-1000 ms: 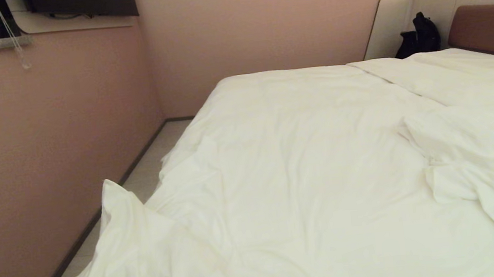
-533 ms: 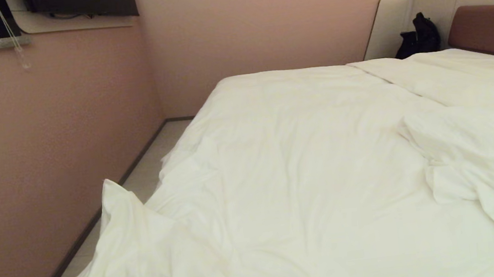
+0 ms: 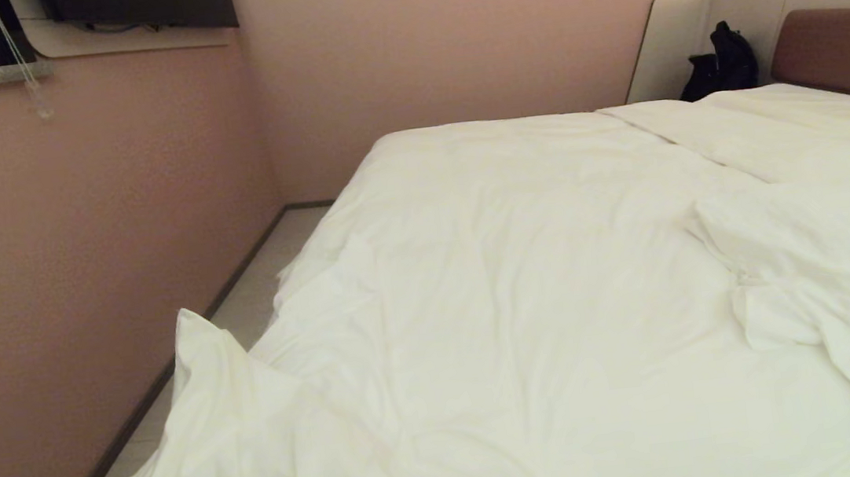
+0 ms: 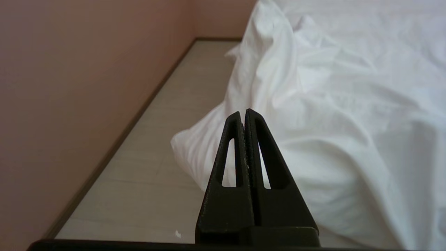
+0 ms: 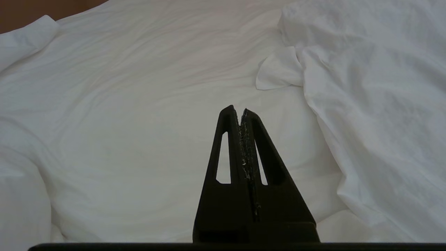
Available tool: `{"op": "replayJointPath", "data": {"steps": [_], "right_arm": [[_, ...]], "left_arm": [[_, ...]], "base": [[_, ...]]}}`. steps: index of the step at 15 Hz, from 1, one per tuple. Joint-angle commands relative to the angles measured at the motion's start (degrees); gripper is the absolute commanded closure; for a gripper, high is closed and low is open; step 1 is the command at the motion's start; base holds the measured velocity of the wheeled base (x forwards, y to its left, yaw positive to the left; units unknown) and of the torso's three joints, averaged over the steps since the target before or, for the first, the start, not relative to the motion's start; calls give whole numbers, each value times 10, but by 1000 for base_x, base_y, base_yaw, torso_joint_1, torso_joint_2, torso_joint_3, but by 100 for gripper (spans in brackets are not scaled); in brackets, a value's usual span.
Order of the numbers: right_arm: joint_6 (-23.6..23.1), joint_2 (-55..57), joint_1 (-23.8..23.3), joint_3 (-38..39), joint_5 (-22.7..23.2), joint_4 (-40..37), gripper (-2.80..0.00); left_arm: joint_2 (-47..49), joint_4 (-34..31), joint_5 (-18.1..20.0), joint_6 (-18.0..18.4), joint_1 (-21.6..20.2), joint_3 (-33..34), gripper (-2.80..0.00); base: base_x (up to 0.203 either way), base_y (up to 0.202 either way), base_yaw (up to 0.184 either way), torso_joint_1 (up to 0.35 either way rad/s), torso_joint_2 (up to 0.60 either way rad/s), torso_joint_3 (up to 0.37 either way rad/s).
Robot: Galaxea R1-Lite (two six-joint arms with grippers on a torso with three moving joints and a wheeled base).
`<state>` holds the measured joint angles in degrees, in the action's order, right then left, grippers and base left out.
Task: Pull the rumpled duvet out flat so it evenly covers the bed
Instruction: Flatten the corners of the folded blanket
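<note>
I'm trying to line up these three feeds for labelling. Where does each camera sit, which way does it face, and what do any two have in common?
Head view: high on the robot, looking forward and down across the bed and duvet; no arm shows.
Left wrist view: behind the shut left end effector, facing the floor strip and the duvet's raised corner.
Right wrist view: behind the shut right end effector, facing the duvet's folded-over edge.
Shared: head and left wrist views both show that raised corner beside the pink wall.

A bare floor strip (image 3: 256, 288) is left open at nine o'clock, hemmed between wall (image 3: 80, 267) and overhanging duvet (image 3: 526, 299).
</note>
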<state>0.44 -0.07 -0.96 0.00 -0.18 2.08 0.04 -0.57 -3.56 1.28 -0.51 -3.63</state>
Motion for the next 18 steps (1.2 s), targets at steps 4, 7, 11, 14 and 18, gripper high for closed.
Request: {"op": "replayJointPath", "data": {"steps": [4,7,11,14,18], "right_arm": [[0,1,0,0,0,0,0],[0,1,0,0,0,0,0],[0,1,0,0,0,0,0],[1,1,0,0,0,0,0],[1,1,0,0,0,0,0]], "left_arm": [[0,-4,18,1,0,20,0],[0,0,22,0,0,30,0],[0,7,22,-4,0,35,0],[0,7,22,-10,0,35,0],[0,7,22,-9,0,35,0]], "base": [[0,0,0,0,0,0],[0,0,0,0,0,0],[0,0,0,0,0,0],[0,0,0,0,0,0],[0,0,0,0,0,0]]}}
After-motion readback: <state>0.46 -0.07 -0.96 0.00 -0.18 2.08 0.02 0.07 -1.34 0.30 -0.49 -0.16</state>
